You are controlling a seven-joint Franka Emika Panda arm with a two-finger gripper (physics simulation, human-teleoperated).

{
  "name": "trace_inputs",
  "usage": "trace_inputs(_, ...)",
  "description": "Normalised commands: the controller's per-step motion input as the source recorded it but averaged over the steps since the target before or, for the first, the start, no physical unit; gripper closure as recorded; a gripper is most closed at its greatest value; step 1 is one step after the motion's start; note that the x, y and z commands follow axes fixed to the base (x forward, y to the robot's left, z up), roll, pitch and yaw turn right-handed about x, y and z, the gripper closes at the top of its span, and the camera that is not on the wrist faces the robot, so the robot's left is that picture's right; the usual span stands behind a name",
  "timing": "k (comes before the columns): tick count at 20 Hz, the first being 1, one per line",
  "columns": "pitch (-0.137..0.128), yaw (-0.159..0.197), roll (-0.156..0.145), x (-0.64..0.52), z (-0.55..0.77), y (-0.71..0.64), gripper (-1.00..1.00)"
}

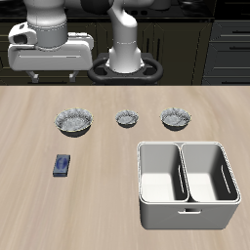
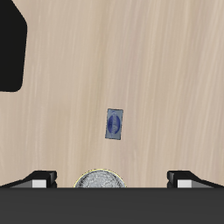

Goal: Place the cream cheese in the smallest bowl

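The cream cheese (image 1: 62,166), a small flat blue box, lies on the wooden table nearer the front edge; it also shows in the wrist view (image 2: 114,123). Three speckled bowls stand in a row farther back. The smallest bowl (image 1: 127,118) is the middle one, between a widest bowl (image 1: 73,120) and a mid-sized bowl (image 1: 176,118). My gripper (image 1: 49,74) hangs high above the table, in front of the widest bowl, open and empty. In the wrist view the gripper (image 2: 112,178) has its fingertips (image 2: 44,178) wide apart, with a bowl rim (image 2: 101,181) between them.
A white two-compartment bin (image 1: 227,186) stands near the front edge, on the far side of the table from the cream cheese. The robot base (image 1: 125,59) stands at the back behind the bowls. A dark shape (image 2: 9,52) sits at the wrist view's edge.
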Motion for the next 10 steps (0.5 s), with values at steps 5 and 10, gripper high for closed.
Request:
trace_inputs(5, -0.012, -0.012, -0.007, 0.19, 0.06, -0.05, -1.00)
trace_inputs(10, -0.004, -0.005, 0.026, 0.13, -0.06, 0.03, -1.00)
